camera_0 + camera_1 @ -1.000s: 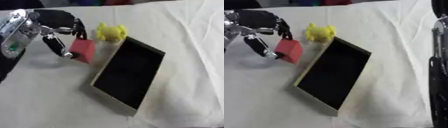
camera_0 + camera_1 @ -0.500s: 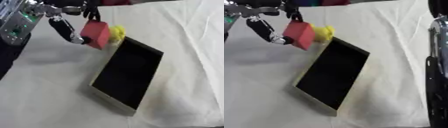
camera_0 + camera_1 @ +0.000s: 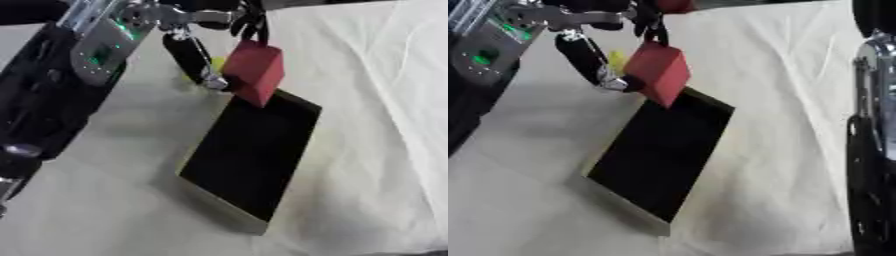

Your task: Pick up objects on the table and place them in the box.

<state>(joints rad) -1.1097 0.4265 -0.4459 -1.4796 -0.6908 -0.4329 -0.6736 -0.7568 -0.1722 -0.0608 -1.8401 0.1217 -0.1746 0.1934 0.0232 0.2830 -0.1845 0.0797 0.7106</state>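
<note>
Left hand (image 3: 206,45) pinching a red block (image 3: 255,72) above the far end of the box (image 3: 249,157), yellow toy (image 3: 617,60) just behind; right hand's state unclear.

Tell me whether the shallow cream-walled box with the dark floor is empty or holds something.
Empty as far as shown: the box shows only its dark floor. The red block hangs above its far end, pinched in the left hand.
</note>
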